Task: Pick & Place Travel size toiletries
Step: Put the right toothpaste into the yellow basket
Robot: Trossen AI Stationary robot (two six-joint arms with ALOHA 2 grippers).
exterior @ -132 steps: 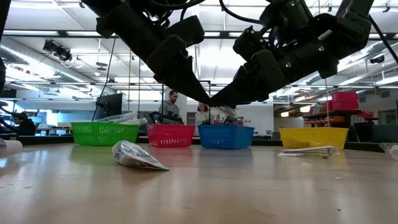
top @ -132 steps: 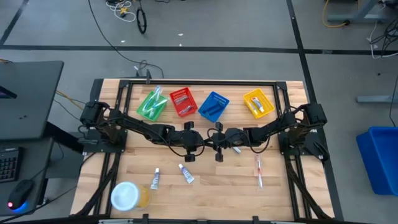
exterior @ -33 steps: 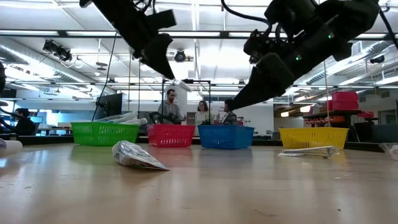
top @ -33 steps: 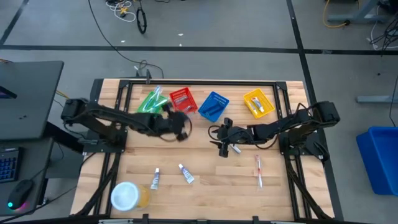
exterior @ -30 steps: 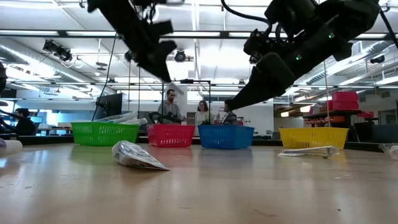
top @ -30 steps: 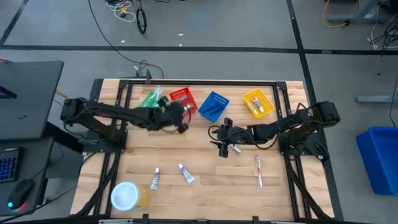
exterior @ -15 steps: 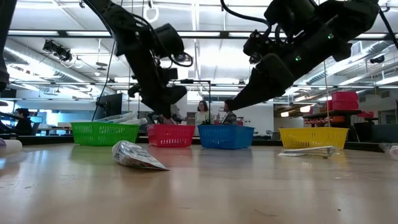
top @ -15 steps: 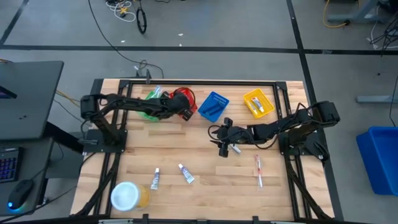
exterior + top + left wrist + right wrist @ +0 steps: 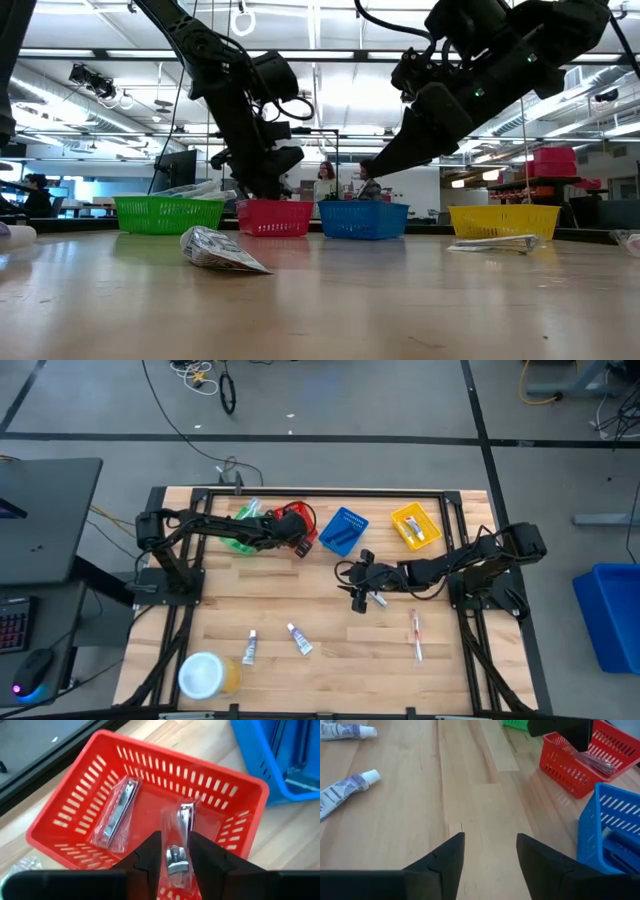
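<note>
My left gripper (image 9: 297, 538) hangs open low over the red basket (image 9: 290, 515). Two clear-wrapped nail clippers show in that basket: one (image 9: 117, 812) lies flat on its floor, the other (image 9: 177, 842) shows in the gap between my fingers. My right gripper (image 9: 490, 850) stands open above the bare middle of the table (image 9: 357, 590), with nothing between its fingers. Two small white tubes (image 9: 250, 648) (image 9: 300, 640) lie near the front edge, a toothbrush (image 9: 417, 635) lies at the front right, and a small white item (image 9: 381, 600) lies beside my right gripper. My left gripper points down into the red basket, a finger (image 9: 150, 852) on either side of the wrapped clipper's near end (image 9: 174, 862). I cannot tell whether the fingers touch its wrapper.
Green (image 9: 243, 527), blue (image 9: 343, 530) and yellow (image 9: 415, 525) baskets stand with the red one in a row along the far side. A big white-lidded jar (image 9: 203, 675) stands at the front left corner. People stand in the room beyond the table.
My left gripper has swung toward the table's far edge and come down slightly to just over the red basket.
</note>
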